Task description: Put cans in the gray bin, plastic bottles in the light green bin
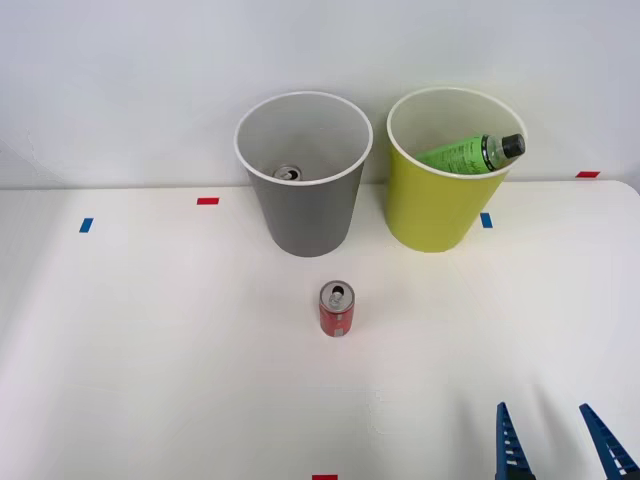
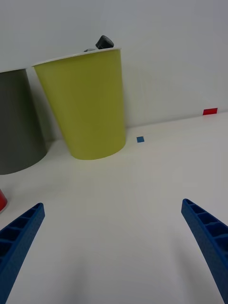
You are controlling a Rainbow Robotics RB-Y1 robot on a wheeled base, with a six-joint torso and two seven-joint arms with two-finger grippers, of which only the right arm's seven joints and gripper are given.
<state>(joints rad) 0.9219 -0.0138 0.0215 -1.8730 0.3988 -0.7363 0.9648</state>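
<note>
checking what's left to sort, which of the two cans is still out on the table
The red can, standing upright on the table in front of the gray bin. The other can already lies inside that bin.

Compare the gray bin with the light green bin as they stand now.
The gray bin holds a silver-topped can low inside; the light green bin holds a green plastic bottle lying tilted, its black cap poking above the rim. The gray bin stands to the robot's left of the light green bin, nearer the red can on the table. Both are upright, tapered, white-rimmed and white inside.
</note>
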